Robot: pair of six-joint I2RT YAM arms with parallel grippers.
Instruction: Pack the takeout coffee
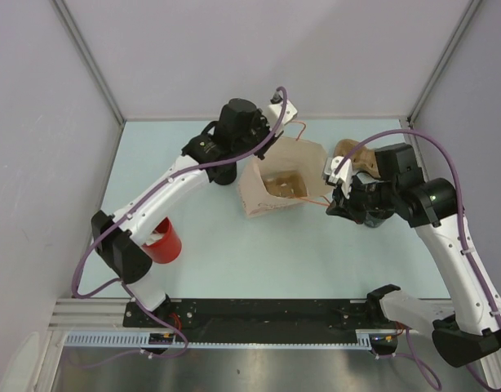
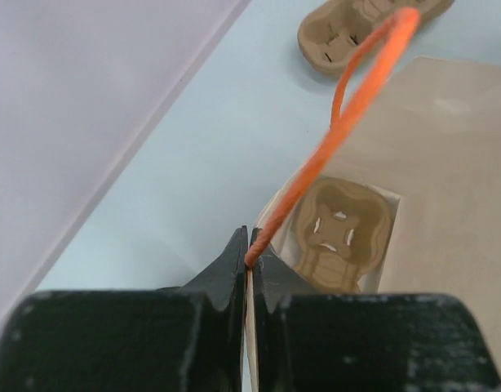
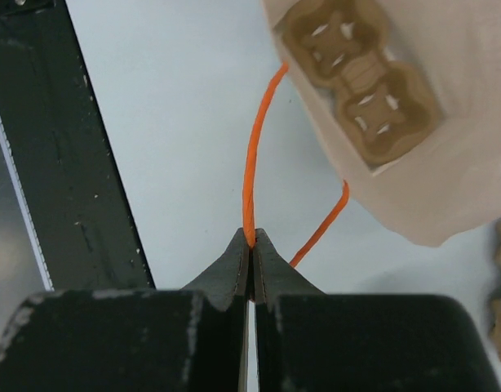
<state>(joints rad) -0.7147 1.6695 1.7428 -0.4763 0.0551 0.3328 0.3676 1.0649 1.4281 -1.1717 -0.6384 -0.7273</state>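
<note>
A beige paper bag (image 1: 254, 194) sits in the middle of the pale blue table (image 1: 234, 261) with its mouth open. The 2 arms each hold 1 of its orange string handles. The left gripper (image 2: 250, 258) is pinched tight on the far handle (image 2: 348, 114), at the bag's far side, with only the thin string between its black fingers. The right gripper (image 3: 250, 243) is pinched tight too, on the other handle (image 3: 251, 163), at the bag's right side. Down inside the bag lies a brown cup tray (image 1: 285, 185), flat on the bottom. A second cup tray (image 1: 352, 153) lies on the table just behind the right arm, close to the bag's far right corner. The red cup (image 1: 164, 241) stands on the table near the left arm's base, well apart from the bag. From above, the left arm's elbow hides part of it.
</note>
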